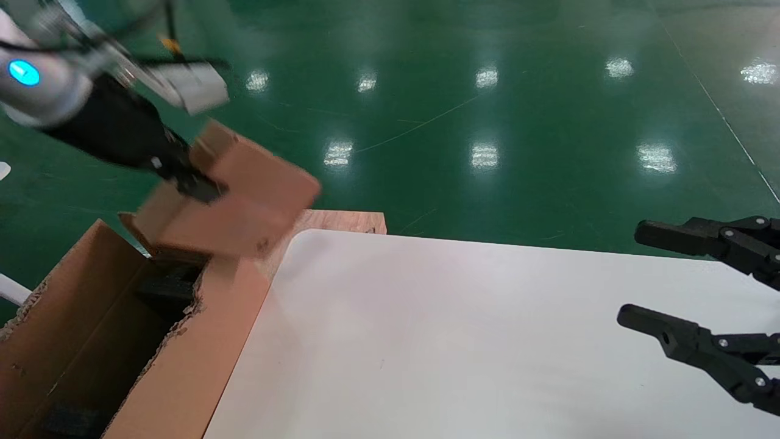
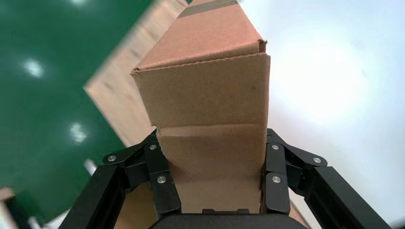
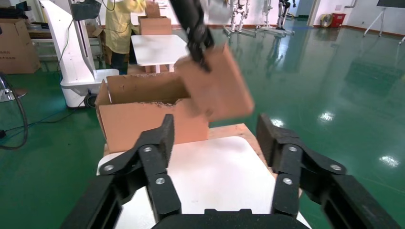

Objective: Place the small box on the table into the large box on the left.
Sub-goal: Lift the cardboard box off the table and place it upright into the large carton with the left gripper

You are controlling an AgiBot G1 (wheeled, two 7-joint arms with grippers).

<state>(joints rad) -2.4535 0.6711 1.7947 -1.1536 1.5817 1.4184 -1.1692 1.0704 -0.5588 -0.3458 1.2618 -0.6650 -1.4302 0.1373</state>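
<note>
We see the left end effector [image 1: 189, 180] at the far left of the scene, its fingers [image 2: 162, 183] closed against two opposite sides of the small box [image 1: 234, 198], which it holds tilted in the air. The small box hangs by the far right corner of the large box [image 1: 73, 317], clear of the white desk [image 1: 457, 335]; it looks to be outside the opening, though the head view is smeared there. The large box stands on the left, just beside the desk's left edge, with ragged flap edges and a dark interior. A bare plywood board [image 1: 347, 221] shows just beyond the desk's far left corner. The right end effector [image 1: 631, 274] hovers over the right side of the desk, its fingers [image 3: 157, 157] spread wide and gripping nothing. A glossy green floor [image 1: 487, 91] lies beyond.
</note>
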